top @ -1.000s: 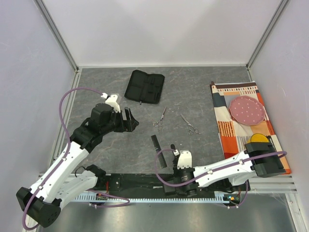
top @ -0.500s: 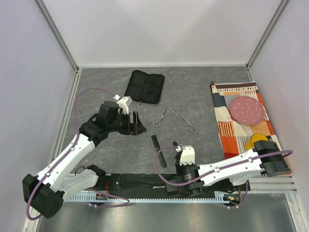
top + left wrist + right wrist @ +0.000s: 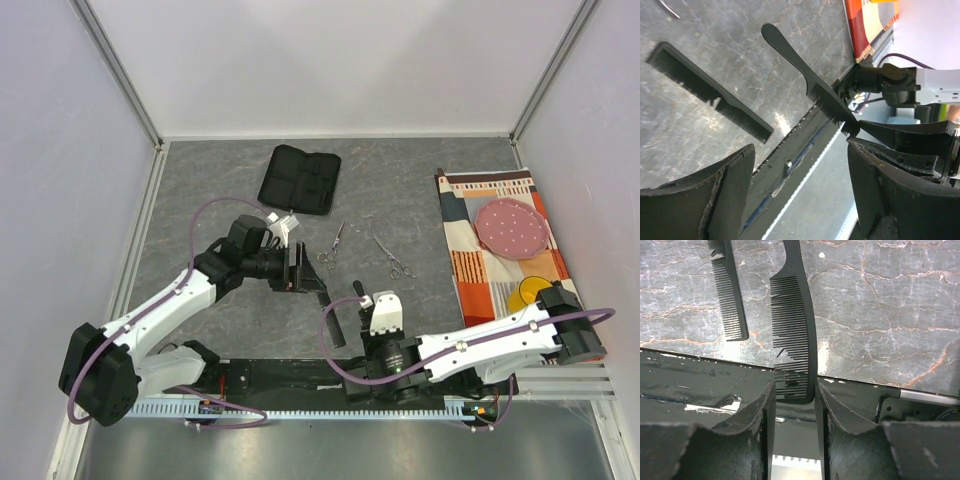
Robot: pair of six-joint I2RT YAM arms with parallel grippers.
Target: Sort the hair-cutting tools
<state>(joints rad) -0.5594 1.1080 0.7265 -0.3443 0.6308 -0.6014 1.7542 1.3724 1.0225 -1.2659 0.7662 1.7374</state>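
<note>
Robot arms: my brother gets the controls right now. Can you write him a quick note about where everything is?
Left gripper: open, empty, beside the flat comb.
Right gripper: shut on the handled comb at its toothed end.
The left scissors and right scissors lie loose, apart from the pouch.
Done: one comb gripped.
Left: sort all four tools.

Reads as a robotics lab cell, not a home or salon. Boxed in by plain pale panels (image 3: 330, 65) on bare aluminium framing (image 3: 118, 72). Floored with a grey stone-look tabletop (image 3: 215, 180). Fitted along the near edge with a black mounting plate (image 3: 270, 377), a white slotted cable duct (image 3: 300, 412) and two white arms (image 3: 165, 310) (image 3: 480, 345) trailing purple cables (image 3: 225, 199).
</note>
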